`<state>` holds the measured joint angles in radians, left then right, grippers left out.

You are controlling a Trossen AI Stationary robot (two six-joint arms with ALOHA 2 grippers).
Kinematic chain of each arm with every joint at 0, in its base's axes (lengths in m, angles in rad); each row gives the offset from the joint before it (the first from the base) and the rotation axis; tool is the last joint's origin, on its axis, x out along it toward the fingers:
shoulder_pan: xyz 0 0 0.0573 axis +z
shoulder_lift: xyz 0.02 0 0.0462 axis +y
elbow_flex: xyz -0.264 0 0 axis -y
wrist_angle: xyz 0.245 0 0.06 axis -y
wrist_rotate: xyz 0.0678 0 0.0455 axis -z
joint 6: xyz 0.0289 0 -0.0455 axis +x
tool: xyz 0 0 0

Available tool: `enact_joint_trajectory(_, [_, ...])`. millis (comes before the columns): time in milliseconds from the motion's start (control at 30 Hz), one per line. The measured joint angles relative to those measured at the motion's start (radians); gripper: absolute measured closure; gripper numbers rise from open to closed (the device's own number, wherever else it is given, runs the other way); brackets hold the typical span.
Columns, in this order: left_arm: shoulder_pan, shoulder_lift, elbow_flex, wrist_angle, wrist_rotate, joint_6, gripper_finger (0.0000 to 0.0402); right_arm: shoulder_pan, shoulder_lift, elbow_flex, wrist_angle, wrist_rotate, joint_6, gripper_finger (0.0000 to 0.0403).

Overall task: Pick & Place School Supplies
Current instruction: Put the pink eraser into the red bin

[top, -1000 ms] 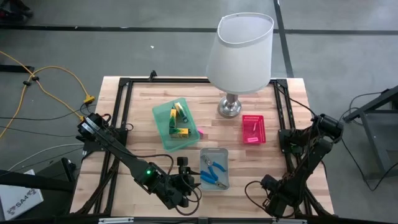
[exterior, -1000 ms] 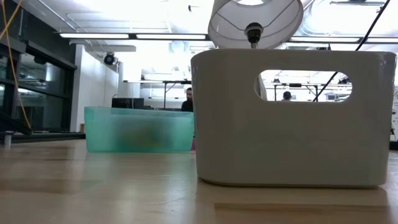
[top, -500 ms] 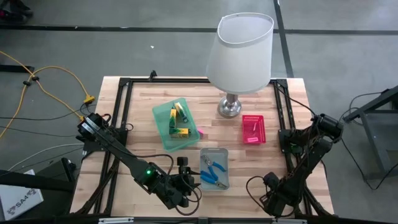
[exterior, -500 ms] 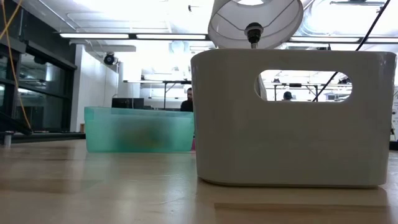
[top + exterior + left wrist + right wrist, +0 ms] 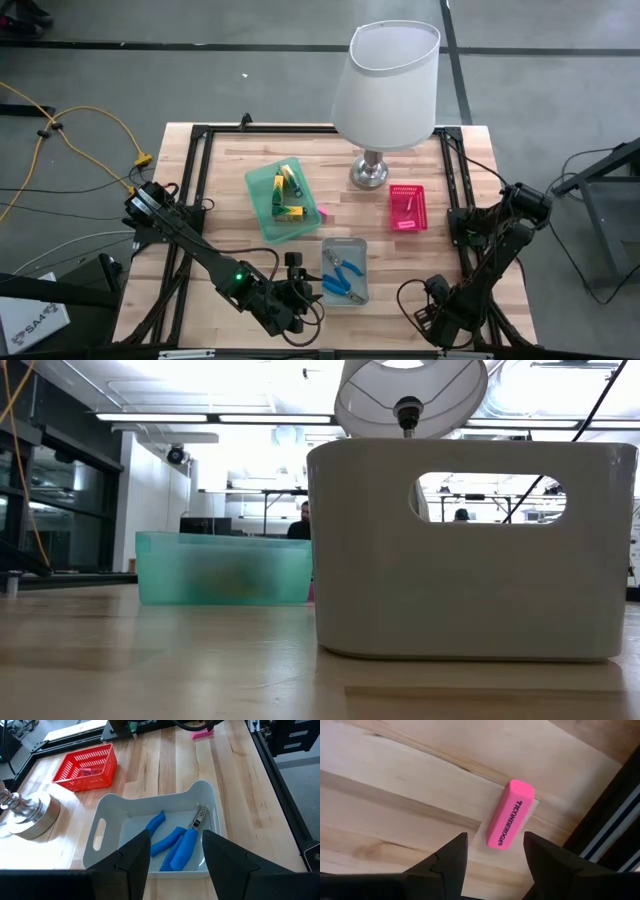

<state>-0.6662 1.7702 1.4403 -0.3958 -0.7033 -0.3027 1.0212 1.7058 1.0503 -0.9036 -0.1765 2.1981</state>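
Wooden table [image 5: 230,200] first: you have it framed in black rails, with the big white-shaded lamp [image 5: 385,85] standing on its metal base at the far middle. Next in size are your three trays. The green tray [image 5: 262,215] sits left of centre and holds yellow-and-green pieces [image 5: 288,195]. The grey tray [image 5: 357,252] sits near the front middle and holds the blue-handled pliers [image 5: 182,847], which lie flat on its floor beside a second blue handle. The pink tray [image 5: 407,207] sits right of the lamp base and has a pink bar lying in it. From table height you see the grey tray's wall with its handle slot close up and the green tray behind it.

Your left gripper [image 5: 175,855] hangs at the front edge, just outside the grey tray, looking into it; its fingers [image 5: 132,857] are apart and grip nothing. Your right gripper [image 5: 492,852] is low at the front right corner of the table. Its fingers stand apart with nothing between them, and a pink eraser [image 5: 510,814] printed TICONDEROGA lies on the bare wood just ahead of them, close to the black rail, touched by neither finger.

A small pink bar [image 5: 322,211] lies on the wood beside the green tray.
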Motion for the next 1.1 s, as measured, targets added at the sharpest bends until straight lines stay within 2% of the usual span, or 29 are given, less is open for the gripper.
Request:
enact_joint_trajectory(667, [-0.005,0.000,0.000,-0.001,0.000,0.000,0.0231,0.025,0.002,-0.106,0.144,-0.010,0.089,0.0217])
enact_joint_trajectory(1100, [-0.005,0.000,0.000,0.000,0.000,0.000,0.0231,0.025,0.002,-0.113,0.139,-0.015,0.093,0.0217])
